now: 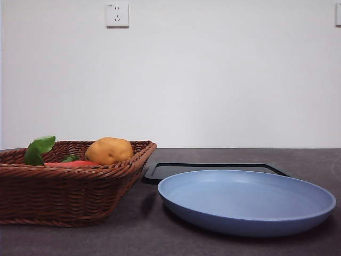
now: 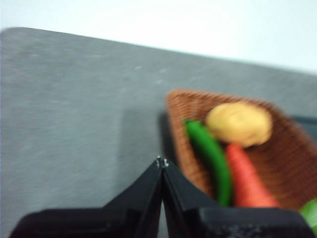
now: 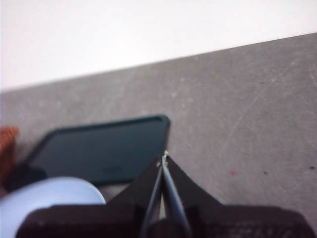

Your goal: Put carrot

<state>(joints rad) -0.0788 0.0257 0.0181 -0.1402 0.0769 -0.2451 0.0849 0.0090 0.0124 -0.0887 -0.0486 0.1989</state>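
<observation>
The orange-red carrot (image 2: 250,181) lies in the brown wicker basket (image 2: 292,148), between a long green vegetable (image 2: 210,153) and the basket's far side. In the front view only a strip of the carrot (image 1: 69,164) and its green leaves (image 1: 38,149) show above the basket rim (image 1: 69,172). My left gripper (image 2: 162,162) is shut and empty, held above the table just outside the basket's edge. Off to the other side, my right gripper (image 3: 164,156) is shut and empty beside the dark tray (image 3: 104,148). Neither arm shows in the front view.
A yellow-brown potato (image 1: 108,150) sits in the basket by the carrot. A blue plate (image 1: 245,200) stands at the front right, with a flat black tray (image 1: 213,169) behind it. A white wall with a socket (image 1: 117,15) closes the back.
</observation>
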